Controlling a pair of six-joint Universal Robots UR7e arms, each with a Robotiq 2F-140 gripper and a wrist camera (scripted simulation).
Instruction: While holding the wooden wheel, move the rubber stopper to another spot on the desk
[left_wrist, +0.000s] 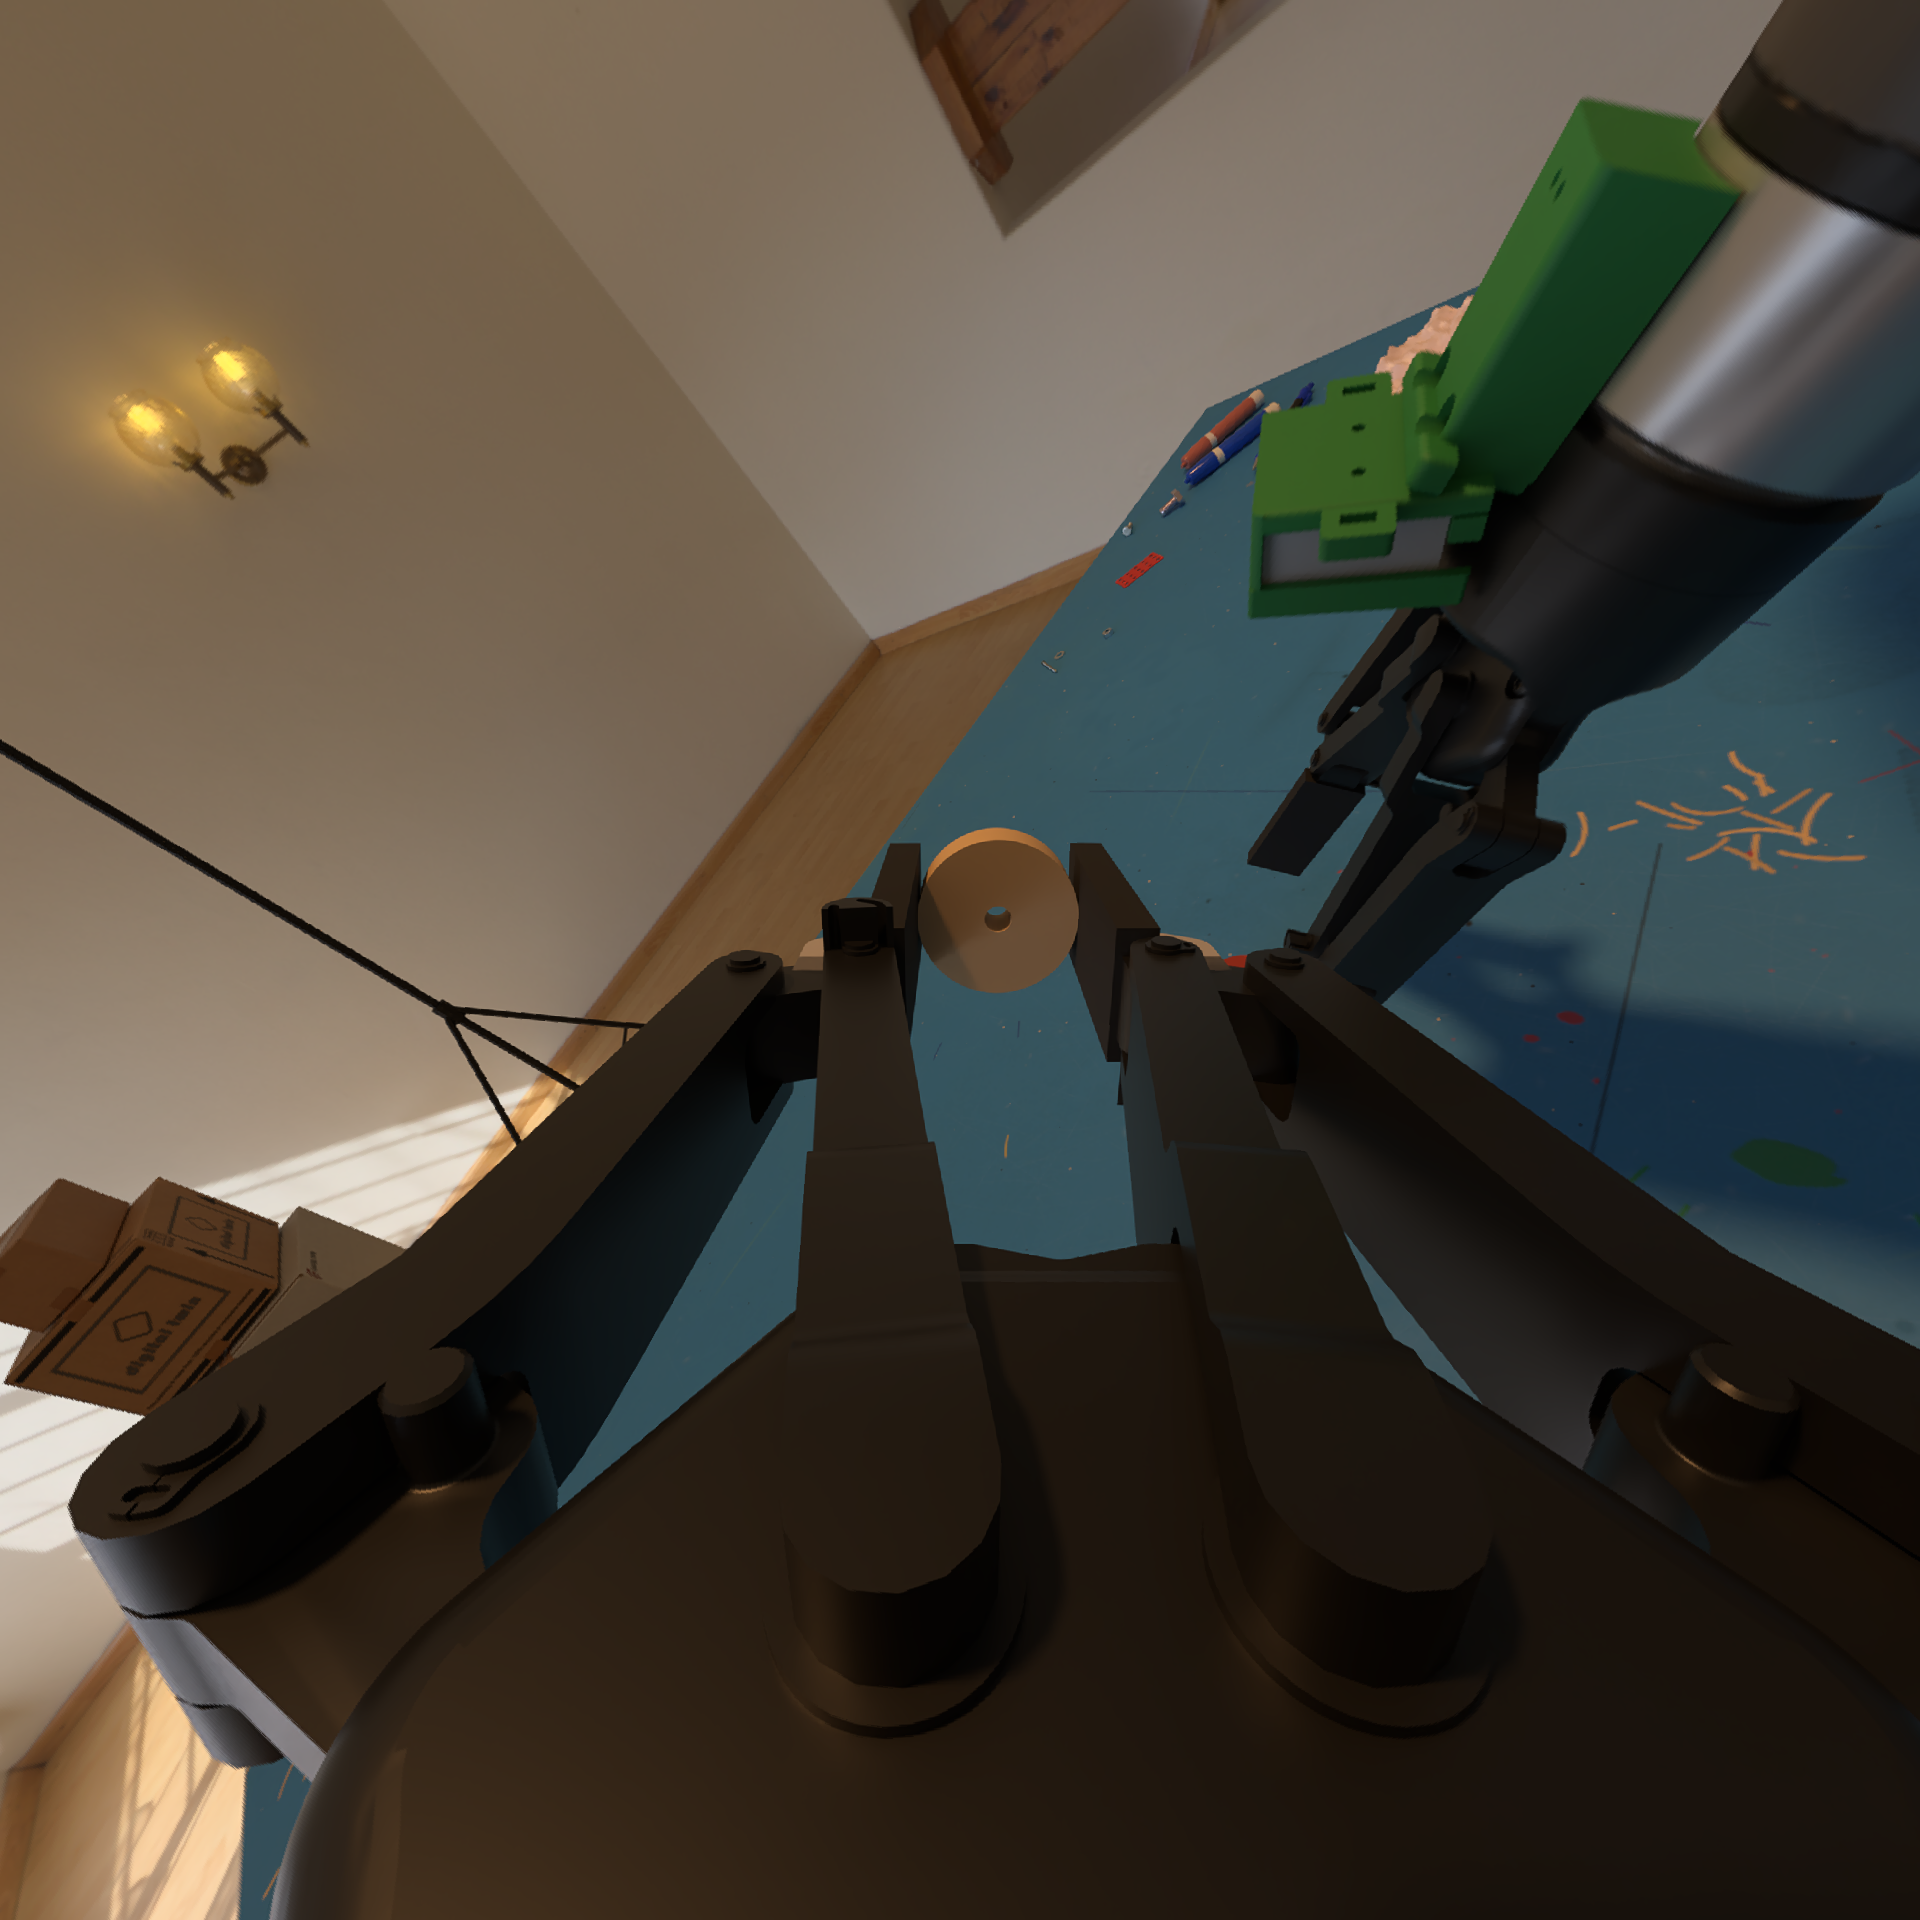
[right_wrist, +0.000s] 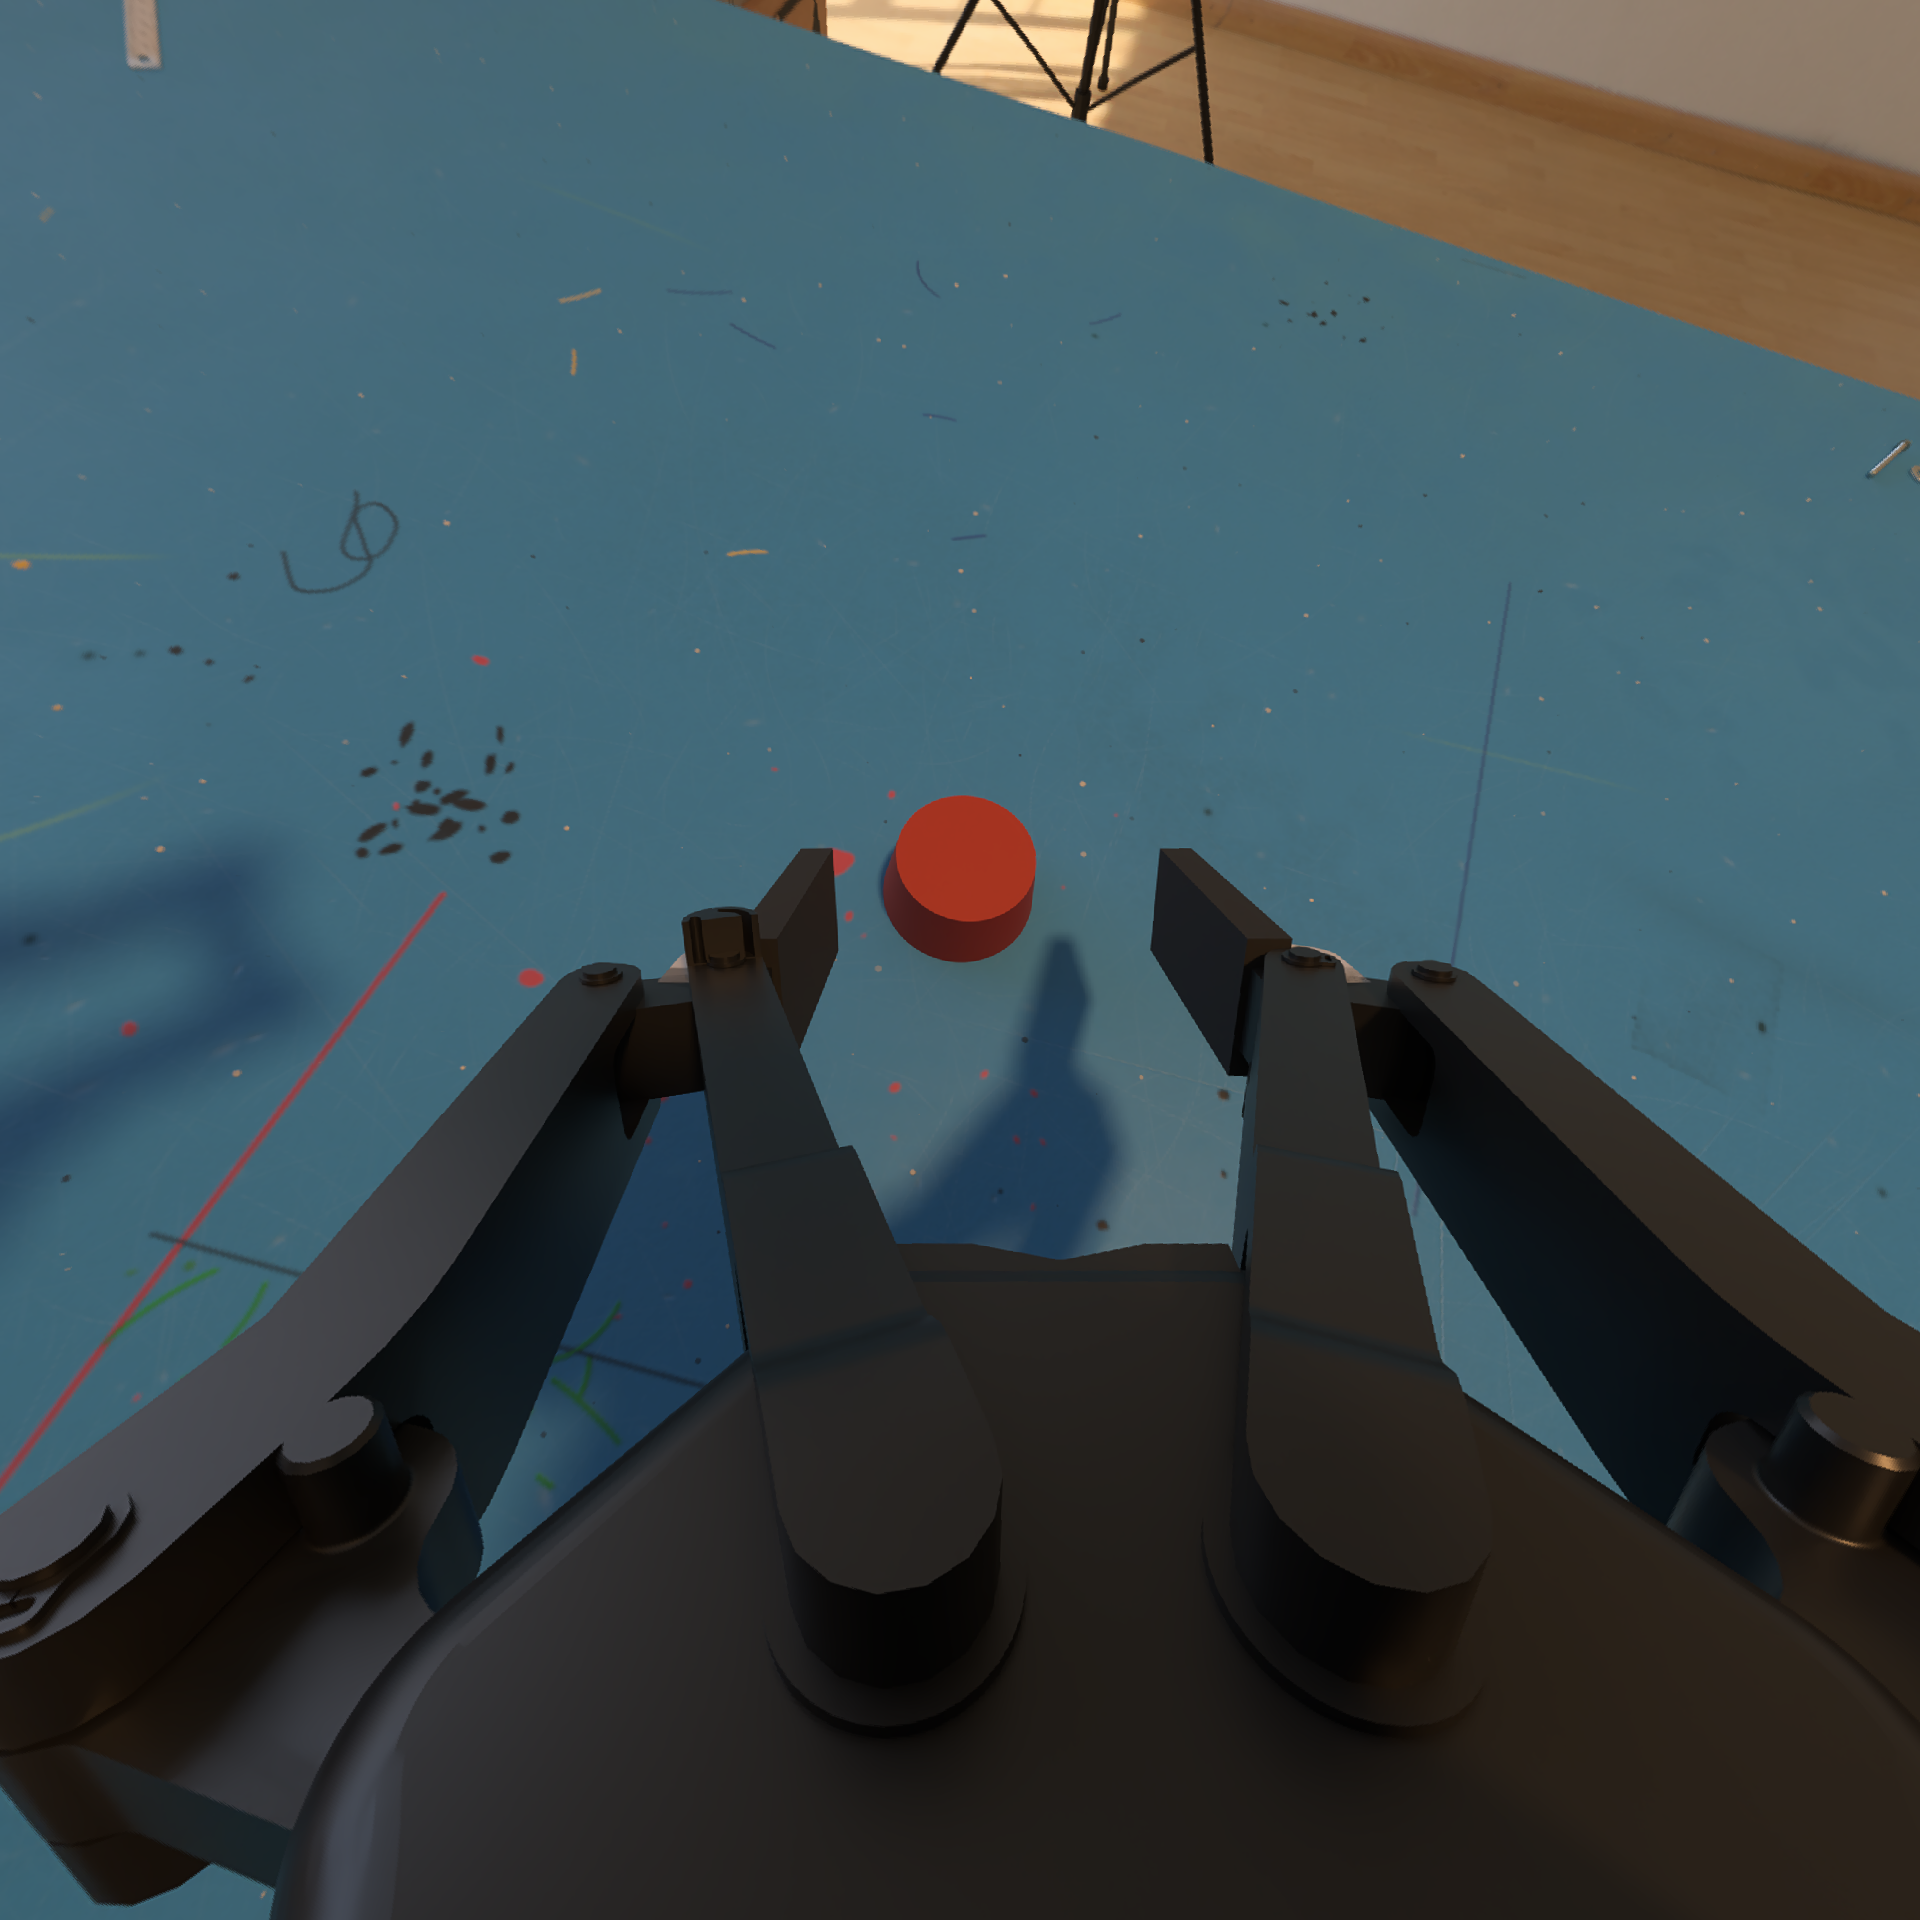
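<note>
In the left wrist view my left gripper (left_wrist: 995, 883) is shut on the wooden wheel (left_wrist: 997, 909), a pale round disc with a small centre hole, held above the blue desk (left_wrist: 1143, 727). In the right wrist view the red rubber stopper (right_wrist: 963, 876) stands on the desk (right_wrist: 935, 468). My right gripper (right_wrist: 997, 894) is open and empty, its fingertips either side of the stopper and a little nearer the camera, not touching it. The right gripper (left_wrist: 1351, 821) also shows in the left wrist view, to the right of the wheel, pointing down at the desk.
Pens (left_wrist: 1231, 436), a small red strip (left_wrist: 1139, 569) and small screws (left_wrist: 1172, 505) lie at the desk's far end. A green camera mount (left_wrist: 1455, 395) sits on the right arm. A black tripod (right_wrist: 1091, 62) stands on the wooden floor beyond the desk edge. Cardboard boxes (left_wrist: 135, 1299) stand on the floor.
</note>
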